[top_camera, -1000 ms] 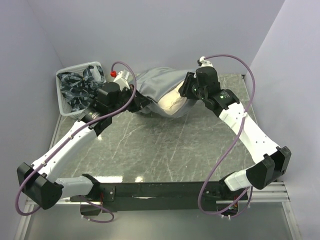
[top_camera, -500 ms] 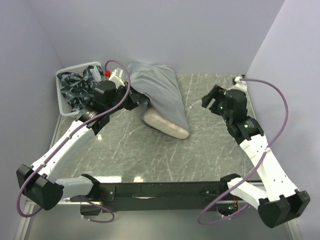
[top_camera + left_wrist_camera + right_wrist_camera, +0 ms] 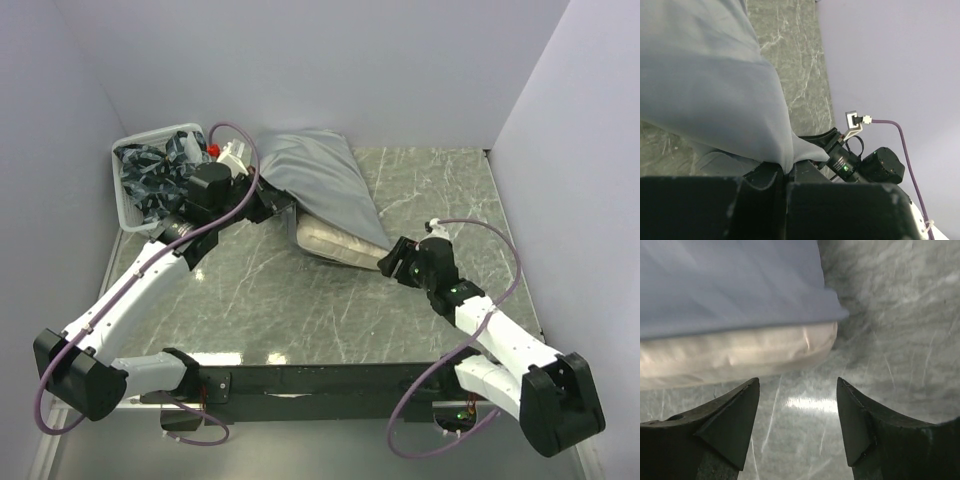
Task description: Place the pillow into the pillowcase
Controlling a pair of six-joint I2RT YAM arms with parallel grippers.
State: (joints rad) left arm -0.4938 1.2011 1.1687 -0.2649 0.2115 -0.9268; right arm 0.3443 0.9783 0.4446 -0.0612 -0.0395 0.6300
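The grey pillowcase (image 3: 320,182) lies at the back middle of the table, draped over the cream-white pillow (image 3: 333,244), whose near edge pokes out below the cloth. My left gripper (image 3: 272,203) is shut on the pillowcase's left edge; in the left wrist view the cloth (image 3: 715,85) runs down into the closed jaws (image 3: 785,172). My right gripper (image 3: 388,262) is open and empty, low over the table just right of the pillow's near corner. In the right wrist view the pillow (image 3: 735,355) lies under the grey cloth (image 3: 730,285), just beyond my open gripper (image 3: 798,385).
A white basket (image 3: 128,195) with dark blue-and-white patterned cloths (image 3: 155,172) stands at the back left, beside the left arm. Pale walls close the back and both sides. The table is green-grey marbled stone (image 3: 300,300).
My right arm let go of the pillowcase, swung away to the right, then came down low to the pillow's near right corner. The pillowcase settled over the pillow. The left gripper kept its hold.
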